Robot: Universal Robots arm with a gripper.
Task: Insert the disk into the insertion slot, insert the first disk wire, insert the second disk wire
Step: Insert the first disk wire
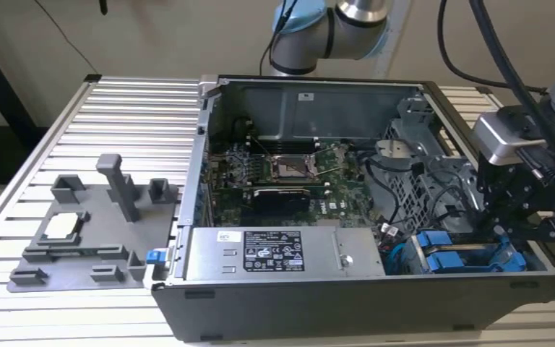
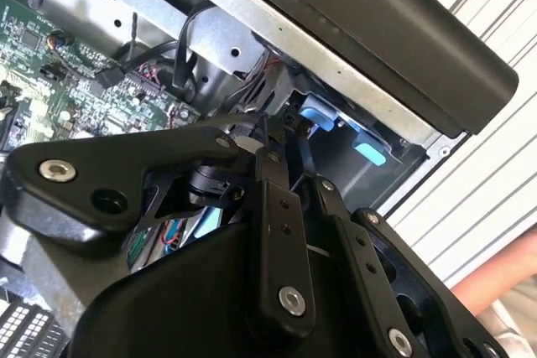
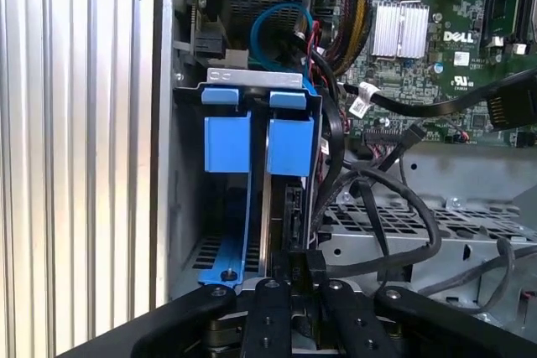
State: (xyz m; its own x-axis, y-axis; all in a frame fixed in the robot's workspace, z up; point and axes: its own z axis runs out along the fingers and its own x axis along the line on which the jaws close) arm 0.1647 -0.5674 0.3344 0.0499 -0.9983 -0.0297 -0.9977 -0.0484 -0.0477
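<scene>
disk: the flat silver-grey hard drive in its bright blue plastic bracket point(image 3: 289, 147) is already sitting in its bay, standing on edge. In the exterior view it's at the near corner of the case on the exterior view's right point(image 1: 446, 260).
insertion slot: the rectangular bay of the grey sheet-metal drive cage point(image 3: 186, 207) wraps around the drive, and blue tabs stick out at its mouth.
wire: pretty sure there's a small black plug on a black cable point(image 3: 304, 264) right at the drive's edge. The cable loops off over the cage toward the board.
gripper: the black two-finger gripper point(image 3: 302, 284) hangs right over the bay point(image 1: 501, 233). Its fingers point(image 2: 281, 232) are pinched in close on that black plug, so it looks clenched on the plug, not released.
case: a black open-sided computer tower point(image 1: 355, 311) is lying flat. The green motherboard point(image 1: 287, 166) is in the middle and further back.
power supply: the big grey labelled box point(image 1: 277, 253) runs along the near wall, on the exterior view's left of the drive bay.
table: a ribbed aluminium slat tabletop point(image 1: 133, 123) is under everything.
fixture: a grey plastic holder plate with upright posts point(image 1: 84, 231) sits well apart from the case, on the exterior view's left.
</scene>
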